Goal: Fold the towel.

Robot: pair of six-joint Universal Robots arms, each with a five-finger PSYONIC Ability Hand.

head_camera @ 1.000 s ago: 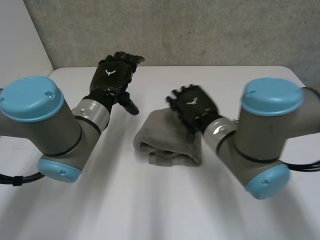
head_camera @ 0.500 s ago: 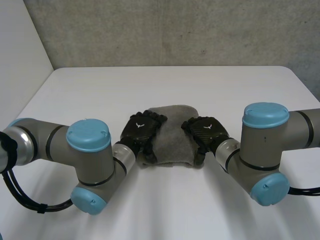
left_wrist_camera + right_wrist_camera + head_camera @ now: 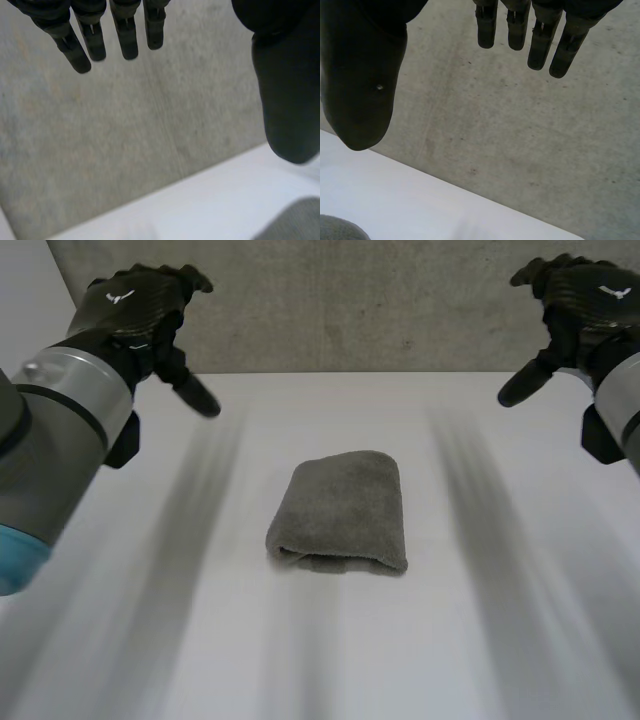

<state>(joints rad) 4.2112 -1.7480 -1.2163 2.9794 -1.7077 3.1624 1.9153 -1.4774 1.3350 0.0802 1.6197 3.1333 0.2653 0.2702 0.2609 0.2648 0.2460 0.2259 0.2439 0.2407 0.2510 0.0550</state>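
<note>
Head view, looking down over a white table (image 3: 200, 640) with a grey concrete wall (image 3: 350, 300) behind it.

In the upper left of the frame, the left robot hand (image 3: 135, 310) hangs high above the table. It is spread and holds nothing. Its own wrist view shows the fingers (image 3: 125, 40) straight and apart from the thumb (image 3: 285, 100), with bare wall between them and one corner of the towel on the table below the thumb.

In the centre of the frame lies the grey towel (image 3: 340, 510). It is folded into a thick, compact block. The rounded fold is on the far side and the stacked, layered edges face the camera. It rests flat on the table, well apart from both hands.

In the upper right of the frame, the right robot hand (image 3: 580, 300) mirrors the left. It is raised, relaxed and empty. In its wrist view the fingers (image 3: 487, 25) hang straight and a corner of the towel shows below the thumb (image 3: 362, 85).

The folding looks finished, or very nearly so, and the step in hand appears to be clearing away from the bundle. To do that well, the hands should keep their height and stay spread. That way no fingertip catches the top layer and pulls the stack open. If a tidier edge is wanted, a light, flat press on top would probably serve better than another pinch.
</note>
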